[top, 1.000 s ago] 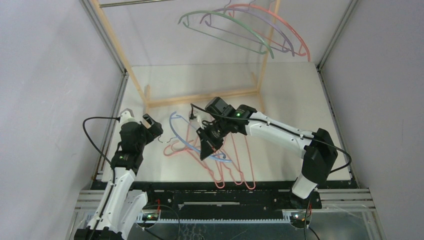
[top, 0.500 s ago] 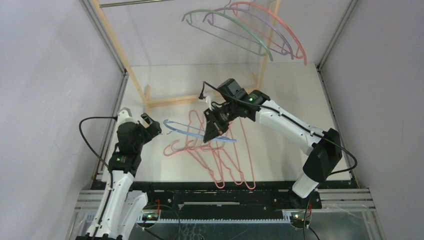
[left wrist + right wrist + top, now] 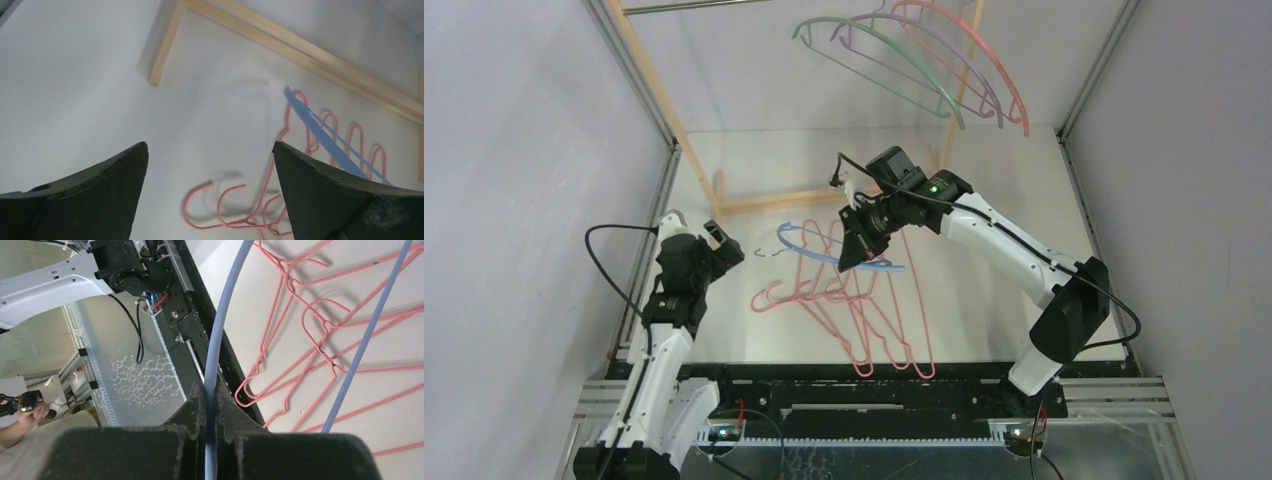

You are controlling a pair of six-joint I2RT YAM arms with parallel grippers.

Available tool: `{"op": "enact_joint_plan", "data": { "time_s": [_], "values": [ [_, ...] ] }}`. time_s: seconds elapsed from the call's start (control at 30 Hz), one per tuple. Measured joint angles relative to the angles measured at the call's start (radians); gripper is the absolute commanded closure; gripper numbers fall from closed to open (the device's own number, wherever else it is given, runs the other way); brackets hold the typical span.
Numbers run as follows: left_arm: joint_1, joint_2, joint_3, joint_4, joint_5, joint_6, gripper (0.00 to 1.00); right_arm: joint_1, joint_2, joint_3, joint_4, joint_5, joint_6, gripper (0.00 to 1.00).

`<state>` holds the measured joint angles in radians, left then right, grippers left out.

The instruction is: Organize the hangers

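Your right gripper (image 3: 854, 250) is pinched tight on the blue hanger (image 3: 814, 255), holding it just above the pink hangers (image 3: 869, 325) piled on the table (image 3: 1004, 200). Your left gripper (image 3: 721, 243) hovers off to their left, jaws wide apart, holding nothing.

The blue hanger (image 3: 218, 345) runs past the right wrist view's top edge.

A heap of hangers (image 3: 864, 320) lies mid-table (image 3: 994, 230), in front of the rack (image 3: 824, 196). One hanger (image 3: 215, 340), pinched in the right gripper (image 3: 854, 256), hangs above the heap, the left gripper (image 3: 721, 243) off to its left. Three more hangers (image 3: 964, 72) hang at the rack's upper right, behind.
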<state>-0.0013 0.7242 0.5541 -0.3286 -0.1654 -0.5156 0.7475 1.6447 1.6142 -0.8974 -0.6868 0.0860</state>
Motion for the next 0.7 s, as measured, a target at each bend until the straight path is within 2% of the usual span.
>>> {"op": "enact_joint_plan", "data": {
  "time_s": [0.3, 0.53, 0.7],
  "values": [
    [0.005, 0.058, 0.009, 0.028, -0.001, 0.001, 0.01, 0.056, -0.001, 0.02, 0.008, 0.009, 0.044, 1.0],
    [0.023, 0.059, 0.005, 0.035, -0.016, 0.015, 0.0, -0.031, -0.01, 0.164, -0.029, 0.028, 0.073, 1.0],
    [0.031, 0.059, -0.003, 0.034, -0.016, 0.019, 0.01, -0.093, -0.093, 0.2, 0.009, 0.058, 0.113, 1.0]
  ]
}}
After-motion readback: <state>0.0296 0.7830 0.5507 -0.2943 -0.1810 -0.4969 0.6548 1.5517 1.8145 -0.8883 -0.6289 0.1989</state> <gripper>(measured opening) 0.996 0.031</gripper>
